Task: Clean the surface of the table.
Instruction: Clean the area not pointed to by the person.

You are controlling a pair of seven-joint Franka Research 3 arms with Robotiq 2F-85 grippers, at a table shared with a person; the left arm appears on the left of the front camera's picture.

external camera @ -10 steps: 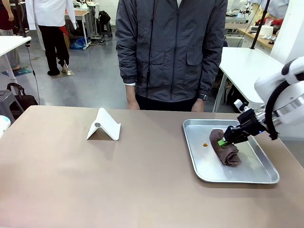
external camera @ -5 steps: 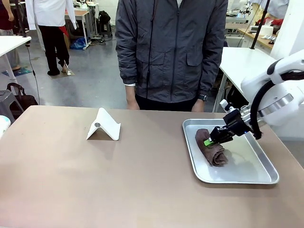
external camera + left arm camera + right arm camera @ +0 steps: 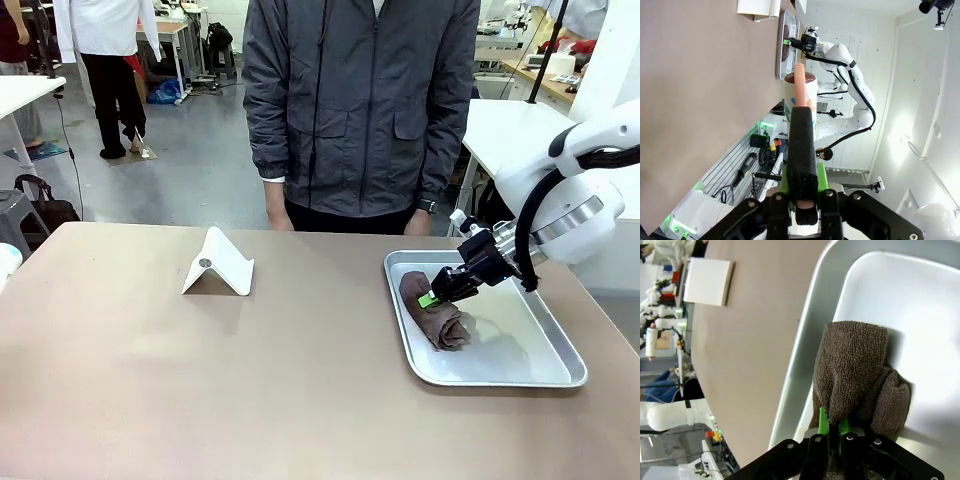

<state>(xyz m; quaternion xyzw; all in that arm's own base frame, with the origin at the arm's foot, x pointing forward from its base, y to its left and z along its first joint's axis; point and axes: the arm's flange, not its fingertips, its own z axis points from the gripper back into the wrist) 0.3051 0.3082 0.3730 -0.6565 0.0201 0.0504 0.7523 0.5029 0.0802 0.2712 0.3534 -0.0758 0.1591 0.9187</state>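
step: wiping the tray, by my read. Right gripper [image 3: 437, 296] has the cloth [image 3: 441, 318] inside the tray [image 3: 520, 378]; wiping under way.
right gripper: clamped on a fold of the cloth, pads pinched together on it.
left gripper [image 3: 803, 115]: nearly closed, holding an object.
cloth: rolled, lying by the tray's left wall; long axis roughly along that wall, far end to near end.
desk [image 3: 250, 390]: under the tray; bare top stretches away left of the tray. Long axis runs left-right, person at the far long edge.
stand [image 3: 218, 263]: well left of the tray.
next: likely keep the cloth in the tray and go on wiping there. The roll may need flattening.
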